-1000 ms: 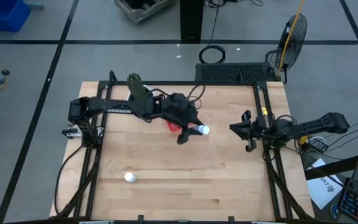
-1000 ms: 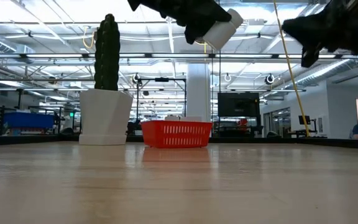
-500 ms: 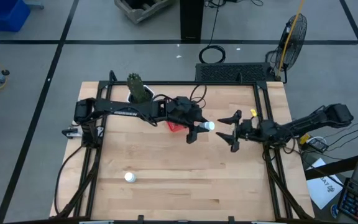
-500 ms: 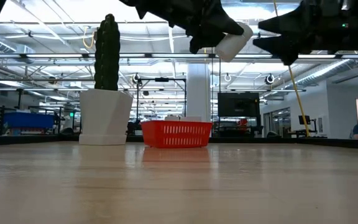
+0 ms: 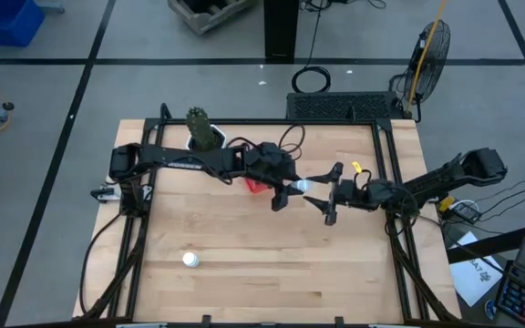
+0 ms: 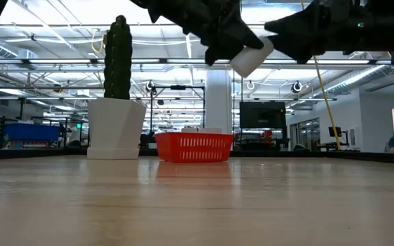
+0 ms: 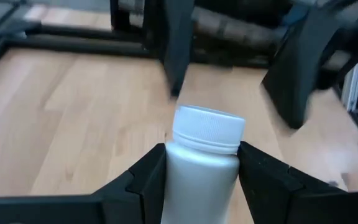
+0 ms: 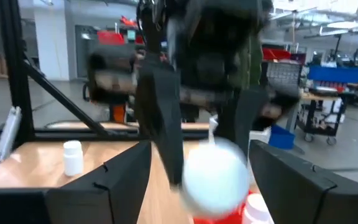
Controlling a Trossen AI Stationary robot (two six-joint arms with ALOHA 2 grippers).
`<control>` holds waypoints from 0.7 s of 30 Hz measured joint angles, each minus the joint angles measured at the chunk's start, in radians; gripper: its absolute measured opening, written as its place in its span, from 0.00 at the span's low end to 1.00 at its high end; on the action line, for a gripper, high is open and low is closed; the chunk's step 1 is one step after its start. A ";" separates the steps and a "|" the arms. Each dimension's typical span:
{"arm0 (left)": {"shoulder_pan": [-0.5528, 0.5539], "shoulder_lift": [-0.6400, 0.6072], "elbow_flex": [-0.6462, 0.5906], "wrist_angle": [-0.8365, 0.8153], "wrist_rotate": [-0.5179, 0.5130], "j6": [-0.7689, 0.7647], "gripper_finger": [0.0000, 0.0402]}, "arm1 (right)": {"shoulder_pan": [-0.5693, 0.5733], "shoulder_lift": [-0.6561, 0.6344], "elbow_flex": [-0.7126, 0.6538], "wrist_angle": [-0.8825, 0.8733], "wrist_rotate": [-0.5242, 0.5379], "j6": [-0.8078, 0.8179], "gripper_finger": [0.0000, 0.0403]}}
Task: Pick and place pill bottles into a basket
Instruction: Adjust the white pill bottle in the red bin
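High over the table my left gripper (image 5: pixel 285 191) is shut on a white pill bottle (image 5: pixel 305 187), just right of the red basket (image 5: pixel 255 186), which the arm mostly hides from above. The basket (image 6: pixel 194 147) stands on the table. My right gripper (image 5: pixel 330 193) is open close to the bottle's cap end, one finger on each side and apart from it. A second pill bottle (image 5: pixel 190 260) stands on its base on the table near the front left. My left gripper pinches the bottle's body (image 7: pixel 199 177) between its two fingers (image 7: pixel 148 177). The bottle lies along the fingers, and its cap (image 7: pixel 209 127) sticks out past the fingertips toward the right arm. It is tilted and lifted clear, high above the table (image 6: pixel 250 57).
A white pot with a green cactus (image 5: pixel 203 133) stands at the far left, beside the basket. Black frame rails (image 5: pixel 390 173) run along the table's left, right and far edges. Bare wood (image 5: pixel 272 264) lies in front of the arms.
My right gripper has opened and gone toward the table's left, up to the held bottle's cap end. My left gripper has shifted a little toward the right with the bottle, still shut on it and clear of the table.
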 joint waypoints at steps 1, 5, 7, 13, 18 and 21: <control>0.000 0.001 0.000 -0.012 0.000 0.000 0.44 | 0.000 -0.002 0.001 0.006 -0.004 -0.001 0.64; -0.001 0.001 0.000 -0.038 -0.001 -0.008 0.44 | 0.000 -0.013 0.001 0.007 -0.005 -0.004 0.62; -0.006 0.001 0.000 -0.033 -0.007 0.001 0.44 | 0.000 -0.012 0.001 -0.003 -0.005 -0.003 0.62; -0.014 0.000 0.000 0.012 0.003 0.014 0.44 | 0.000 0.012 0.001 -0.007 -0.005 0.000 0.61; -0.019 0.000 0.000 0.017 -0.001 0.025 0.44 | 0.000 0.016 0.001 -0.007 -0.004 0.000 0.61; -0.021 0.000 0.000 0.025 0.003 0.026 0.44 | 0.000 0.016 0.001 -0.008 -0.004 0.011 0.61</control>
